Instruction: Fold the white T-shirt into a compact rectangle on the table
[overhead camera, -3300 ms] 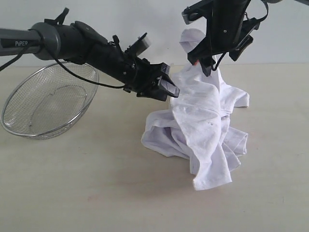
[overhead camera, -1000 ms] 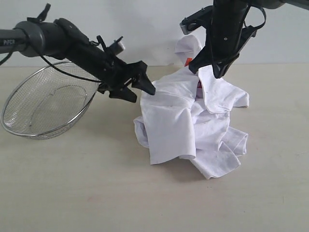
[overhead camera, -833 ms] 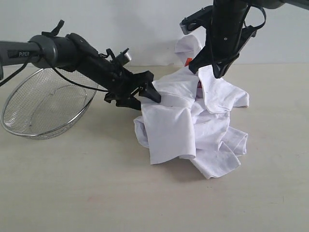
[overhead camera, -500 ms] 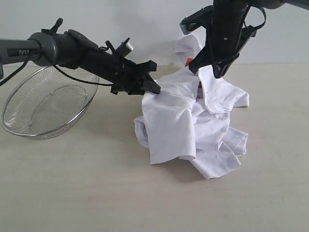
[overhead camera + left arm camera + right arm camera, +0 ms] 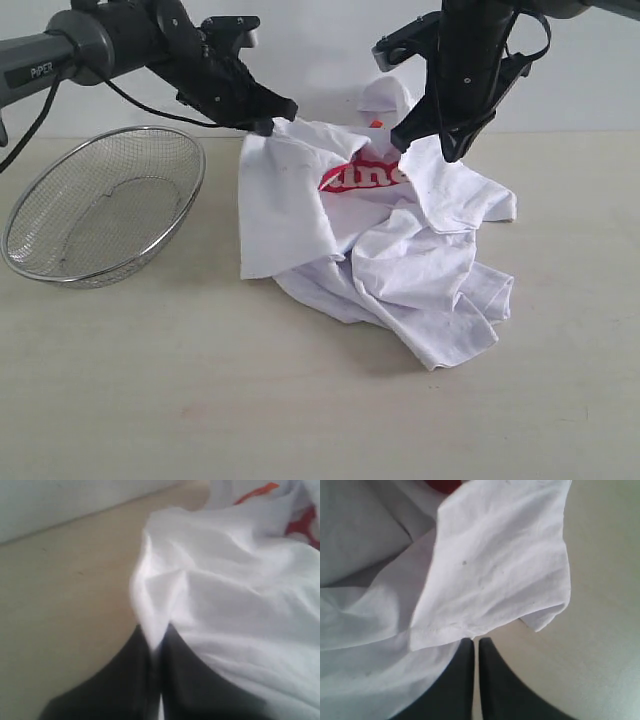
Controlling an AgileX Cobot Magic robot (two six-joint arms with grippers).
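The white T-shirt (image 5: 400, 260) is stretched between both grippers above the table (image 5: 200, 390), and its lower part lies crumpled on the tabletop. Red lettering (image 5: 360, 177) shows across the raised span. My left gripper (image 5: 268, 124) is shut on the shirt's left edge; in the left wrist view a fold of white cloth (image 5: 235, 600) is pinched at the tips of this gripper (image 5: 155, 630). My right gripper (image 5: 425, 145) is shut on the shirt near the collar. In the right wrist view a hem of the cloth (image 5: 490, 570) meets that gripper's closed tips (image 5: 476, 640).
A silver wire-mesh basket (image 5: 70, 225) lies tilted on the table at the left, just under the left arm. Bare tabletop (image 5: 300, 420) spreads in front of the shirt. A pale wall rises behind the table's far edge.
The left gripper has shut on the shirt's left edge and lifted it up and to the left, spreading the cloth and uncovering the red lettering. The right gripper has stayed in place.
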